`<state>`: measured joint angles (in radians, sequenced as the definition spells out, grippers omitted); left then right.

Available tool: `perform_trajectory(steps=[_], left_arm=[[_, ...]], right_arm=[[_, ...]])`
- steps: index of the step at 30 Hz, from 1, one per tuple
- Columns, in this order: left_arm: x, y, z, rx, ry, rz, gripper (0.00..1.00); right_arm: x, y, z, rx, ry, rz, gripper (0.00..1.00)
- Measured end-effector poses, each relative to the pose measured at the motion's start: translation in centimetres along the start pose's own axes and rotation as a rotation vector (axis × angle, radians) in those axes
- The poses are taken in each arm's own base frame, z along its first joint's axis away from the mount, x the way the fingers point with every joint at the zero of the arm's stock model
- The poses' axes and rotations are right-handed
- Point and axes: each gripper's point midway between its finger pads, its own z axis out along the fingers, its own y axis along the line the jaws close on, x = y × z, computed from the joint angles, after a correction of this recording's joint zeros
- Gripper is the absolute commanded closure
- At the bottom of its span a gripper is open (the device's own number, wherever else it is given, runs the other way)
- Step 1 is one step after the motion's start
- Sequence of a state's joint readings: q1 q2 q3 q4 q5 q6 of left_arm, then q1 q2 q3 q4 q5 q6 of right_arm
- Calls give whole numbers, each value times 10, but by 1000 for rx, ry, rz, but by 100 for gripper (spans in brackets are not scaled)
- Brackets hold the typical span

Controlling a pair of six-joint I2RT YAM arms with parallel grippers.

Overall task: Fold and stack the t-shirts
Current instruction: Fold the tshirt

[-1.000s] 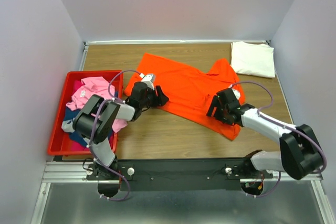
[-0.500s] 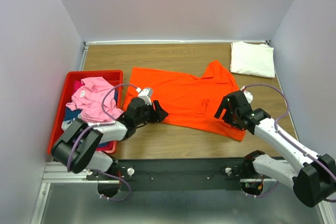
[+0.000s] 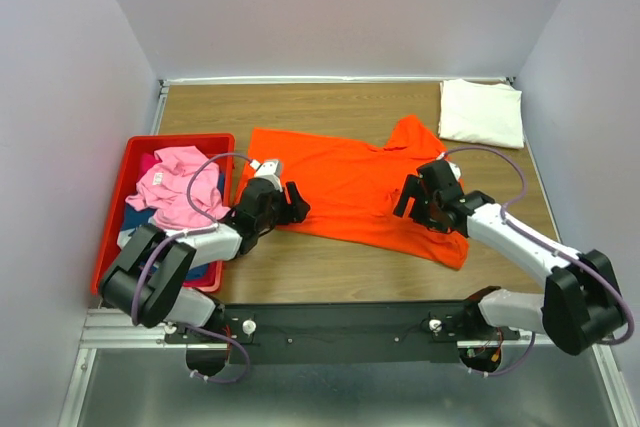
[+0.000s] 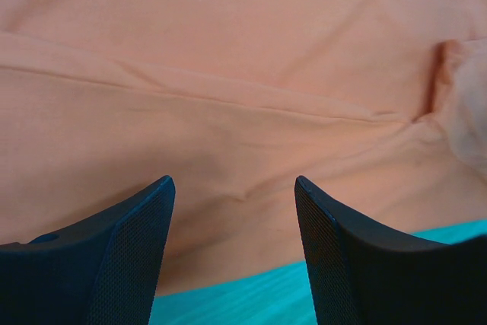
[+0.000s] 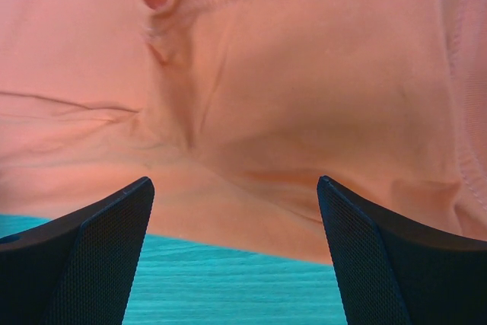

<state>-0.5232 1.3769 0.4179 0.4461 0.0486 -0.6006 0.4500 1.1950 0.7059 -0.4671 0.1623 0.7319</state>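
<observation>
A bright orange t-shirt (image 3: 345, 182) lies spread on the wooden table (image 3: 330, 267), wrinkled at its right end. My left gripper (image 3: 292, 205) is open over its near left edge; the orange cloth (image 4: 228, 97) fills the left wrist view between the open fingers. My right gripper (image 3: 408, 202) is open over the shirt's near right part; the creased cloth (image 5: 251, 81) lies just beyond its fingers. A folded cream-white t-shirt (image 3: 482, 112) sits at the far right corner. A pink t-shirt (image 3: 175, 187) lies on dark blue cloth (image 3: 150, 262) in the bin.
A red plastic bin (image 3: 110, 267) stands at the table's left edge. Grey walls close in on three sides. A metal rail (image 3: 330, 327) runs along the near edge with both arm bases.
The orange shirt was drawn flatter and wider across the table. The left gripper moved slightly nearer, and the right one rose; both now stand open over the cloth.
</observation>
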Motion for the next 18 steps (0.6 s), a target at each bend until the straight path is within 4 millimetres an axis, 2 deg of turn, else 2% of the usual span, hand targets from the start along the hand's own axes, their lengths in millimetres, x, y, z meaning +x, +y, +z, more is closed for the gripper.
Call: perform_trajectory(steps=[3,7,11,18], left_arm=[[10,10,5,-31,29,1,28],[8,10,13,-22,12,6,28],[6,8,16,-14,1,6,28],[16,10,0,-1,-1,-16,29]], right_arm=[[11,-6,15,29,39,-9,4],[19,-20,24,72,62,-1,0],[16,-47,33,128,54,70,0],[-2,-65,34,123,-3,177,0]])
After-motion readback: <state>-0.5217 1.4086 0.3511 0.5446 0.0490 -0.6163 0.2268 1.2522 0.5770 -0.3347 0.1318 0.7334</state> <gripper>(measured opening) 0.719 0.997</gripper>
